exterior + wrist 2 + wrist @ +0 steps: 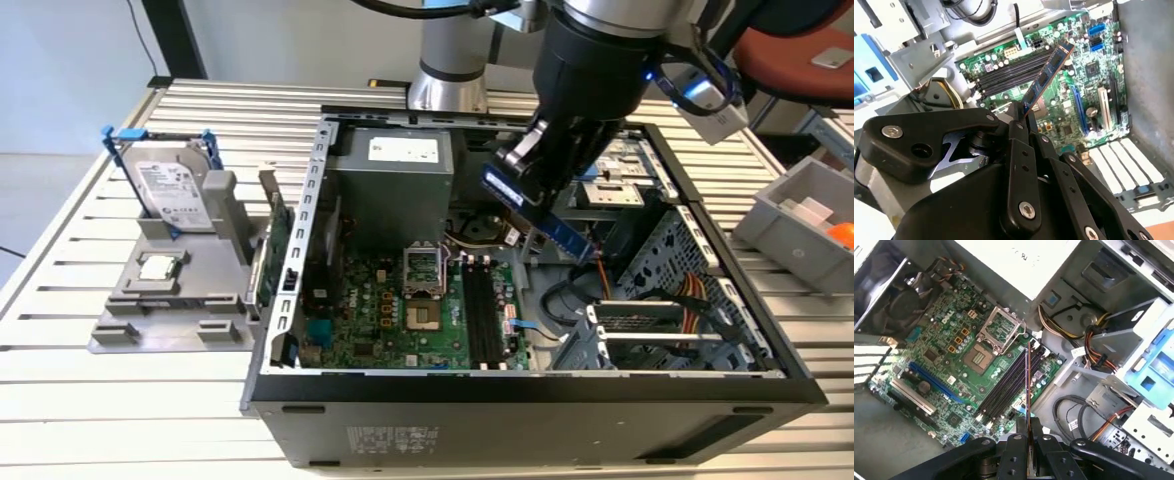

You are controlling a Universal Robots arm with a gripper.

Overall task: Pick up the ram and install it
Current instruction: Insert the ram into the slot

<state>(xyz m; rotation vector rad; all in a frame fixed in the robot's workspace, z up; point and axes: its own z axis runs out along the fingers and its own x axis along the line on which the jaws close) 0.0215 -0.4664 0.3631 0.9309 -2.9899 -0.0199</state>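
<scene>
My gripper point(527, 190) hangs over the open computer case point(307, 330), shut on the ram point(547, 222), a long dark-blue stick that slants down toward the exterior view's right. In the second wrist view the ram point(1046, 75) sticks out from the black fingertips point(1015, 131) of the gripper point(1020, 119), above the motherboard point(1064, 100). The first wrist view shows the ram point(1028, 382) edge-on, held by the gripper point(1028, 429) high above the board, to the right of the black memory slots point(1006, 387). Those slots point(483, 315) lie lower than the stick and hold nothing.
A silver hard drive in a blue frame point(174, 195) and a small chip point(158, 267) sit on a grey stand at the exterior view's left. A green card point(276, 255) stands beside the case wall. A grey bin point(801, 215) is at the right. Cables point(1079, 412) lie by the slots.
</scene>
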